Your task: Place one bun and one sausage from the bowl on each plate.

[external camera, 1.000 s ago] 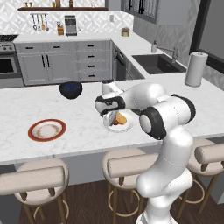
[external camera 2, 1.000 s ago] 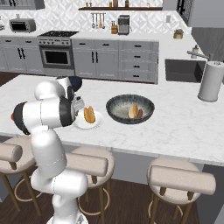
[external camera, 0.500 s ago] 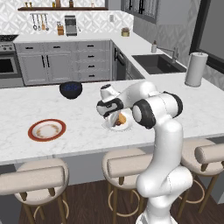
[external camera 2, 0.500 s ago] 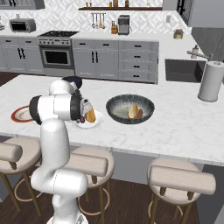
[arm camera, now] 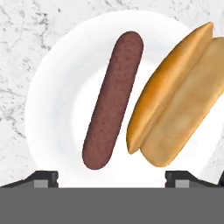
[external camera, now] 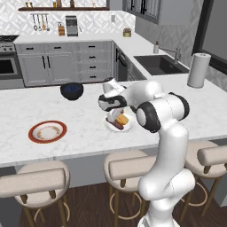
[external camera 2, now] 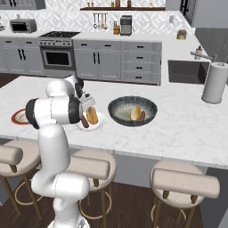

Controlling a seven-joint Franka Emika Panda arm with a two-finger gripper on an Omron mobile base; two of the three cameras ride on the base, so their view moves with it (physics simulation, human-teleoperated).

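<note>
The claw (arm camera: 112, 177) hangs right over the white plate (arm camera: 57, 100). Its two dark tips sit far apart at the bottom of the hand view, one at each side, and nothing is between them. So the claw is wide open and holds nothing.

On the white plate lie a brown sausage (arm camera: 113, 99) and a golden bun (arm camera: 177, 96). They lie side by side, close together, both a bit slanted. The bun is split open along its length. In the left base view the white plate (external camera: 127, 127) sits near the front edge of the worktop (external camera: 84, 119), just under the claw (external camera: 113, 114).

From the right base view, the white plate (external camera 2: 99, 123) is just beside the big dark grey bowl (external camera 2: 132, 111). The bowl sits further along the worktop, toward the sink side. Inside it I can see another bun (external camera 2: 136, 113) and another sausage (external camera 2: 142, 116), lying next to each other.

The plate with the red rim (external camera: 48, 131) sits well apart from the white plate, on the other side of it. It looks bare.

Further back on the worktop is a small dark blue bowl (external camera: 72, 90). A paper towel roll (external camera: 198, 70) stands upright at the far end, near the sink (external camera: 159, 64).
</note>
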